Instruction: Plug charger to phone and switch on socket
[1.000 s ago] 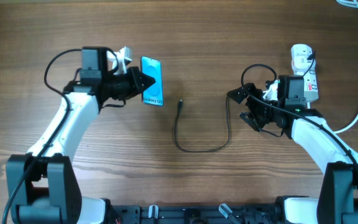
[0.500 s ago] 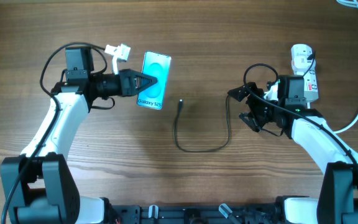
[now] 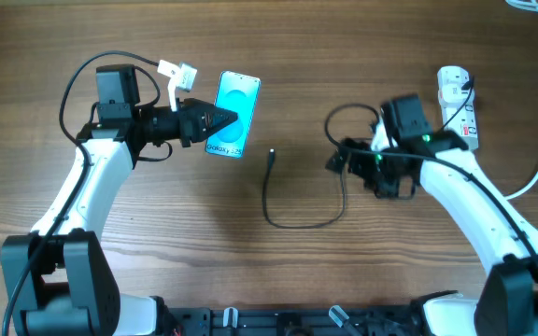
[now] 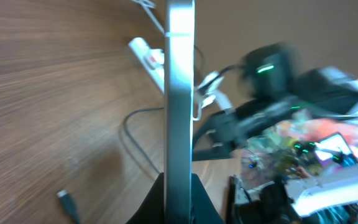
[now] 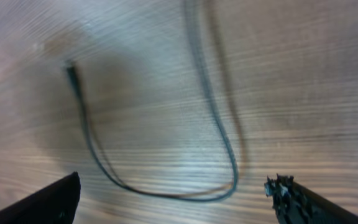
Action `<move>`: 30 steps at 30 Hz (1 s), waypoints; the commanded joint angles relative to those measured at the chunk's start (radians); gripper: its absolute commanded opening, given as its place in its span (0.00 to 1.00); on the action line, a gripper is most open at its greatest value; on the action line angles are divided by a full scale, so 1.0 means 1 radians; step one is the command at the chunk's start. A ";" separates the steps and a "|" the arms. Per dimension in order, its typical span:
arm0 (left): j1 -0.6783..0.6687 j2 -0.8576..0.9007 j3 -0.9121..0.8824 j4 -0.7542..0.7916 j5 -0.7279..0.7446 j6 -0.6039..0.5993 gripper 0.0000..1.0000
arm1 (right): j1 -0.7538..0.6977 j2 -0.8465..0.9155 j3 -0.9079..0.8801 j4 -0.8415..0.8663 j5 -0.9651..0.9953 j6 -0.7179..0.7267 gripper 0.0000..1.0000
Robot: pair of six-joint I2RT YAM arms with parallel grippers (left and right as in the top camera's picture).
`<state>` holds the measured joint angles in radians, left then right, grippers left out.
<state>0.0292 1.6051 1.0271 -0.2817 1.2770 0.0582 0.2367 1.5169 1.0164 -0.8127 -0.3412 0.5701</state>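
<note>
The left gripper (image 3: 224,121) is clamped tight on the phone (image 3: 238,93), while the right gripper (image 3: 361,174) hangs spread wide over the charger (image 3: 292,222).

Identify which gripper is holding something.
The left gripper, shut on the phone; the right gripper is open and empty, near the charger.

Overhead sharp except the blurred right arm, evenly bright, faint shadows. Left wrist view smeared, worst at right. Right wrist view soft, charger (image 5: 219,124) hazy, top-left corner dim
</note>
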 commanded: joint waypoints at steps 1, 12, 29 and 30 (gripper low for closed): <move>0.014 0.000 0.004 0.009 -0.148 -0.075 0.04 | 0.083 -0.004 0.166 -0.079 0.212 -0.099 1.00; 0.113 0.029 0.004 -0.054 -0.552 -0.343 0.04 | 0.203 -0.002 0.168 0.059 0.174 0.085 0.85; 0.055 0.066 0.004 -0.070 -0.789 -0.381 0.04 | 0.529 0.369 0.167 0.357 0.307 0.083 0.75; 0.052 0.066 0.004 -0.068 -0.789 -0.381 0.04 | 0.529 0.377 0.167 0.357 0.307 0.083 0.75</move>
<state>0.1036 1.6703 1.0271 -0.3592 0.5175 -0.3164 0.7628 1.8389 1.1904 -0.4591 -0.0292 0.6472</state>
